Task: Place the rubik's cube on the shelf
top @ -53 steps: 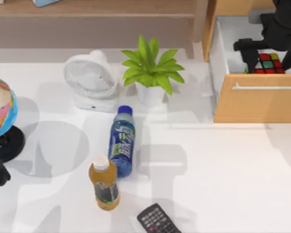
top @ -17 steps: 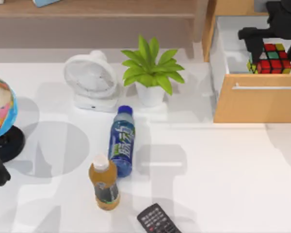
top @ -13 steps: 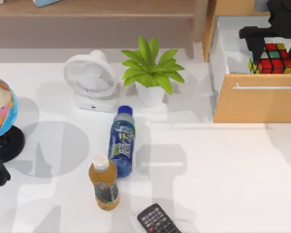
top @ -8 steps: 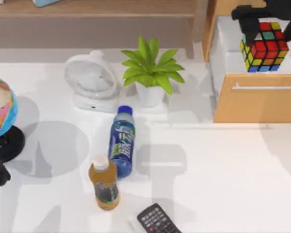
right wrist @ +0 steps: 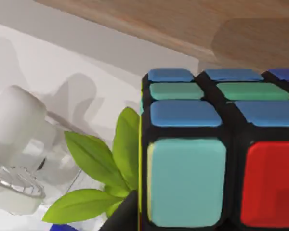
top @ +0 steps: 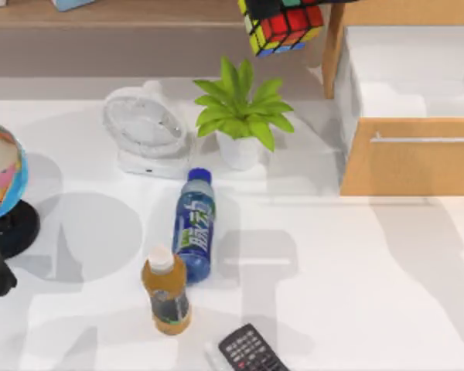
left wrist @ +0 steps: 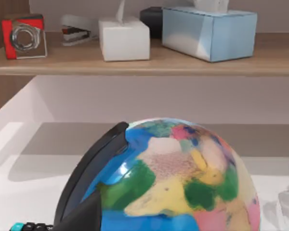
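I count two bottles (top: 187, 263) and one rubik's cube (top: 282, 25), red-yellow-blue, above the plant (top: 241, 108); my right gripper is holding the cube.

My top camera looks down at a slant on the white surface (top: 332, 270), taking in the long light-brown wooden shelf (top: 139, 13) at the far edge. My left wrist camera sits low and close behind the multicoloured globe (left wrist: 183, 178), facing that shelf (left wrist: 135, 62) side-on. My right wrist camera hangs high — pressed against the small colour-squared rubik's cube (right wrist: 216, 159) — sharing the green leafy potted plant (right wrist: 101, 168) with the top view (top: 242, 108).
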`<state>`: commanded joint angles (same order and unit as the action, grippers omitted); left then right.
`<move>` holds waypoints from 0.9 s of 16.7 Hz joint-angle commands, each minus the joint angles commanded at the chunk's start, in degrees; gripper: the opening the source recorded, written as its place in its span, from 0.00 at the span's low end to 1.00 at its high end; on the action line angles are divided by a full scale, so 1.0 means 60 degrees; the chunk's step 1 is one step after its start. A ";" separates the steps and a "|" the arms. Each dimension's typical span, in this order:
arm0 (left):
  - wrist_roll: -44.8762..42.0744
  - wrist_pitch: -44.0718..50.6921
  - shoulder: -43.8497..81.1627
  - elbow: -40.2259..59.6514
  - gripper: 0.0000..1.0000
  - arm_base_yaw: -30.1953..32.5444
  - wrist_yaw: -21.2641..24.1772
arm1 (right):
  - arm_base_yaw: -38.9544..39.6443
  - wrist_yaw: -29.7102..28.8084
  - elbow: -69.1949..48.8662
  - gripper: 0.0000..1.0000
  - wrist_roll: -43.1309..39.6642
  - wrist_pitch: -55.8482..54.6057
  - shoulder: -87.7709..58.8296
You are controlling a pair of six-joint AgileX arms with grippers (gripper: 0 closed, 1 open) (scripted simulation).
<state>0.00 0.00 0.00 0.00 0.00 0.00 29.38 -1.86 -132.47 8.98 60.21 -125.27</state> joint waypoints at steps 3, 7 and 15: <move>0.0000 0.0000 0.0000 0.0000 1.00 0.0000 0.0000 | 0.0830 -0.0694 0.0546 0.00 -0.0048 -0.2730 0.0156; 0.0000 0.0000 0.0000 0.0000 1.00 0.0000 0.0000 | 0.1715 -0.2094 0.1669 0.00 -0.0330 -0.6905 0.0129; 0.0000 0.0000 0.0000 0.0000 1.00 0.0000 0.0000 | 0.2834 -0.5576 0.5095 0.00 -0.1359 -1.4914 -0.0757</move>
<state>0.00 0.00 0.00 0.00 0.00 0.00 46.38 -35.31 -101.90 0.82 -29.27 -129.81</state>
